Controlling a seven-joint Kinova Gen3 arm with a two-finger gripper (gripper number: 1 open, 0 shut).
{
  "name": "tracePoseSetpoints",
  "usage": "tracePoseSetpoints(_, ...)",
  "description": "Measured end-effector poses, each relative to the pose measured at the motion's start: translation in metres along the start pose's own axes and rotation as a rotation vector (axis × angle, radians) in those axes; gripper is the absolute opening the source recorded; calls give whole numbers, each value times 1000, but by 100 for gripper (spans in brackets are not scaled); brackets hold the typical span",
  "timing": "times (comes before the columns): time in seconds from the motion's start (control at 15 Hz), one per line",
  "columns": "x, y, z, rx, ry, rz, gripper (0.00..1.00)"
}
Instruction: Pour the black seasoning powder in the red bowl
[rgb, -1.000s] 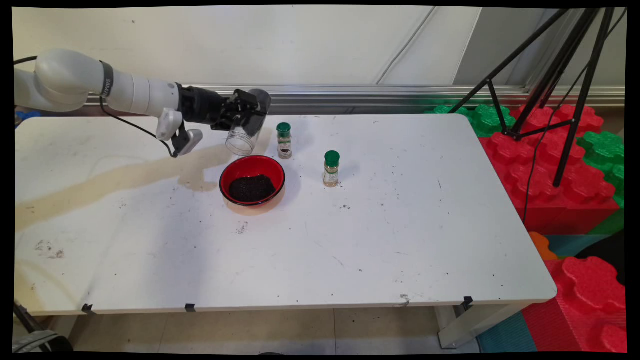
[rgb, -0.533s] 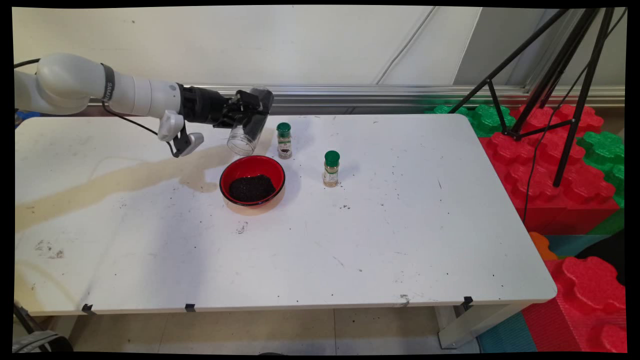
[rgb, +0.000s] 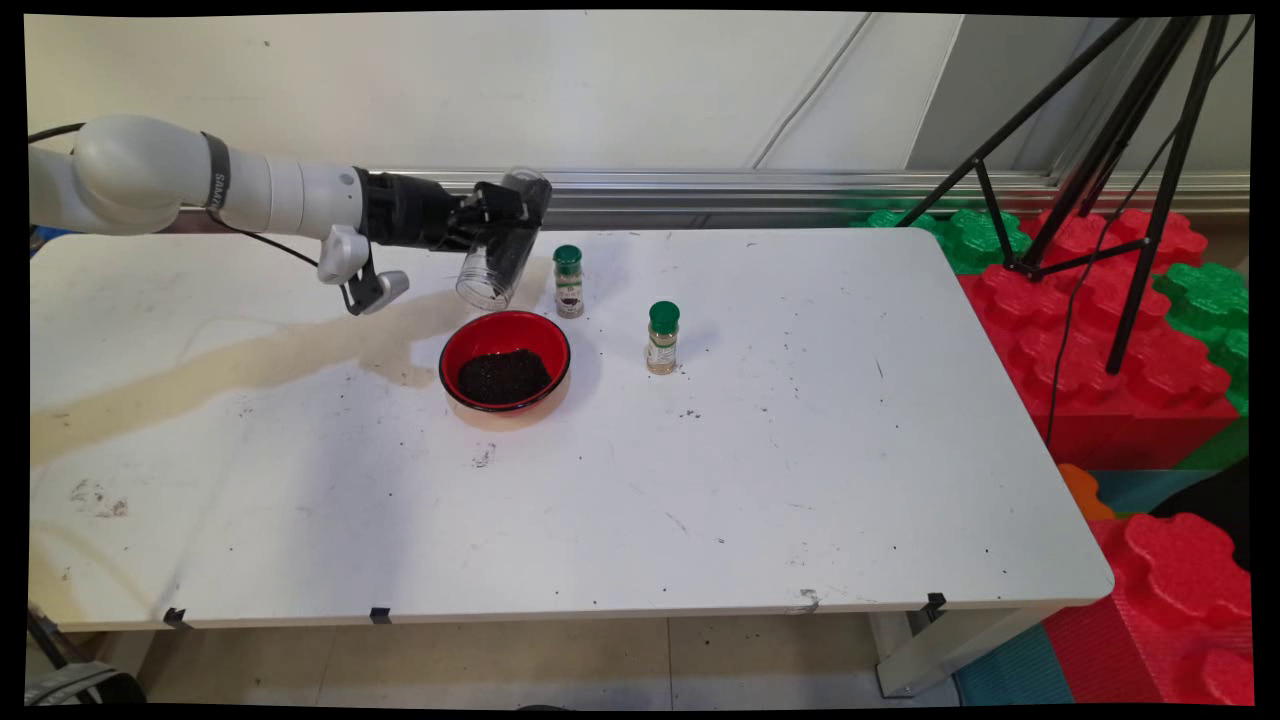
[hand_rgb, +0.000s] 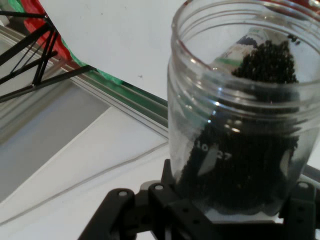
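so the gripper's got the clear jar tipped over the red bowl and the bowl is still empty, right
Not quite. The gripper does hold the clear jar tipped above the red bowl, but the bowl is not empty: the main view shows a heap of dark grains in it. The hand view shows more dark grains inside the jar.

Main view: high, near side, facing wall; hand view: close on jar (hand_rgb: 240, 115); both share jar

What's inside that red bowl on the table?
The red bowl holds a heap of small black grains covering most of its bottom. Whatever lies beneath the heap is hidden. The gripper holds a clear jar tilted above the bowl's far rim, mouth down.
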Motion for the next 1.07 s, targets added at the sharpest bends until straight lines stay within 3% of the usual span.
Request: tracePoseSetpoints(1.07, 10, -4, -3, 39, -12, 175, 0)
